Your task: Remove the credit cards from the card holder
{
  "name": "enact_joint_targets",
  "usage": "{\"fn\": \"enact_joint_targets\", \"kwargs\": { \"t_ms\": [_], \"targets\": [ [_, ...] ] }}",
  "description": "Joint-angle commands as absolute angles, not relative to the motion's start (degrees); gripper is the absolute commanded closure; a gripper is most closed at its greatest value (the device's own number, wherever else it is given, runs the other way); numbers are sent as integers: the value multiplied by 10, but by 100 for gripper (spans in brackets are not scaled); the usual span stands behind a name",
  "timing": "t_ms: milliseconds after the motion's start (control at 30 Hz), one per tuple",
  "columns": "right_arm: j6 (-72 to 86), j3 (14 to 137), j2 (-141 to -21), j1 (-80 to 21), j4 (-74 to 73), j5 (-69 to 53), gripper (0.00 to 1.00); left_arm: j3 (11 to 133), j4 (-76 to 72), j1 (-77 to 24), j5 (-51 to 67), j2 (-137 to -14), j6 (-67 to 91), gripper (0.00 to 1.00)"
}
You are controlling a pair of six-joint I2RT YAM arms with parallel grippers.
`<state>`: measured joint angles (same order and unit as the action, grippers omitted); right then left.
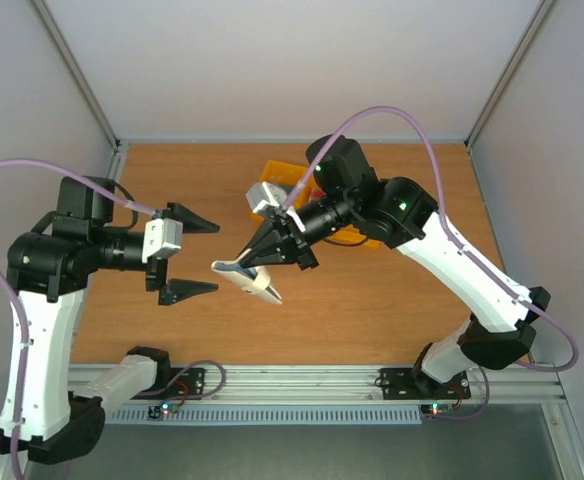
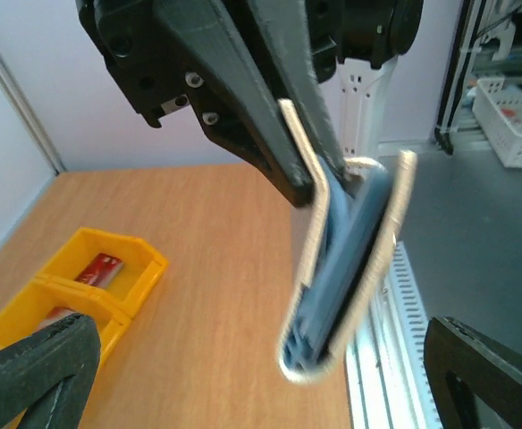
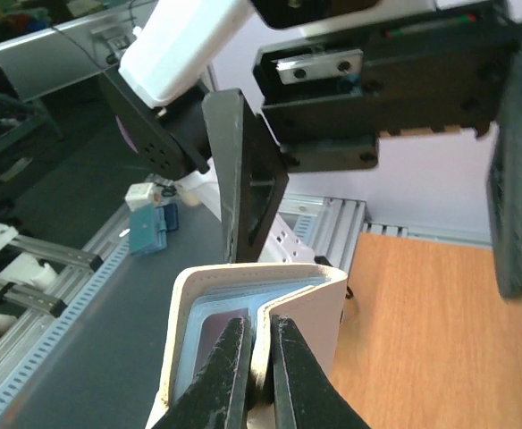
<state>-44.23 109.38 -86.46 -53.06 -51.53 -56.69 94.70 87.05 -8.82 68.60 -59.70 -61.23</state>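
The cream-beige card holder hangs in the air over the table's middle, half open. My right gripper is shut on one cream cover flap, its jaws pinching the flap's edge. The grey-blue inner sleeves show between the covers, with a dark card behind one sleeve. My left gripper stands wide open just left of the holder, touching nothing. In the left wrist view the holder sits between and beyond that gripper's spread fingertips. A dark red credit card lies in the yellow tray.
The yellow compartment tray stands at the table's back, partly under the right arm. A slotted metal rail runs along the near edge. Grey walls close the table on the left, back and right.
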Motion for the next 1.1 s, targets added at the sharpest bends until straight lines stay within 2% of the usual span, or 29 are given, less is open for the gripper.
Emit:
{"fn": "enact_joint_targets", "kwargs": {
  "t_ms": [0,133,233,333,467,567,667,700,767,800,833,867,933,967,1067],
  "targets": [
    [-451,1124,-897,-552,-509,-595,99,903,706,-117,696,-589,-312,0],
    [-444,1135,-904,-555,-497,-568,99,913,851,-165,701,-606,-461,0],
    [-444,1135,-907,-555,-487,-591,99,890,838,-170,671,-597,-481,3],
    [-438,1140,-915,-555,-480,-607,99,878,819,-178,669,-601,-461,21],
    [-438,1138,-909,-554,-475,-608,99,880,854,-183,666,-607,-490,53],
    [-439,1135,-904,-555,-474,-608,99,877,889,-184,663,-605,-544,73],
    [-442,1131,-903,-555,-476,-602,99,874,871,-183,672,-600,-527,93],
    [-442,1129,-903,-555,-476,-596,99,872,859,-183,669,-598,-503,99],
    [-441,1123,-898,-554,-476,-576,99,868,838,-183,655,-594,-468,100],
    [-438,1119,-894,-555,-475,-561,95,865,822,-183,645,-593,-451,100],
    [-434,1115,-891,-554,-475,-543,85,861,803,-183,632,-592,-410,100],
    [-432,1110,-885,-553,-476,-519,57,856,778,-183,612,-592,-378,100],
    [-422,1096,-871,-551,-477,-448,8,851,733,-183,556,-598,-264,100],
    [-415,1084,-863,-548,-478,-404,2,853,726,-183,525,-605,-227,100],
    [-390,1044,-830,-535,-471,-286,1,878,754,-183,424,-637,-145,100]
  ]
}}
